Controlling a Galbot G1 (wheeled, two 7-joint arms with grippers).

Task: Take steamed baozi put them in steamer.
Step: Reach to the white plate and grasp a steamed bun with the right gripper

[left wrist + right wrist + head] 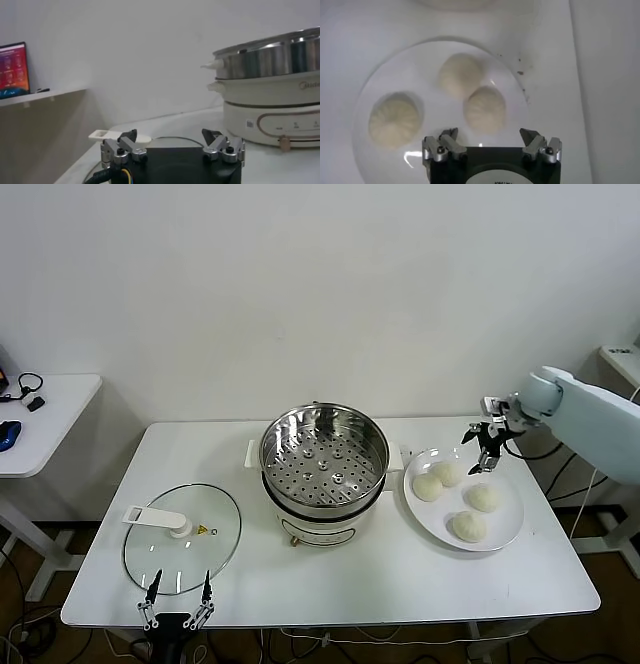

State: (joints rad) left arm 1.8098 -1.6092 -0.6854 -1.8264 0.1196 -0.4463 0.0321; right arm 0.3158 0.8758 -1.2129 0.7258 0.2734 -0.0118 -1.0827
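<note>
The steamer, a shiny steel basket with a perforated floor on a white pot base, stands mid-table and holds nothing. Four cream-white baozi lie on a white plate to its right: two touching at the far left, one in the middle, one nearest me. My right gripper is open and empty above the plate's far edge. Its wrist view shows three baozi beyond the open fingers. My left gripper is open and empty at the table's front edge.
A round glass lid with a white handle lies on the table's left part, just beyond my left gripper. The steamer shows to the side in the left wrist view. A second white table stands further left.
</note>
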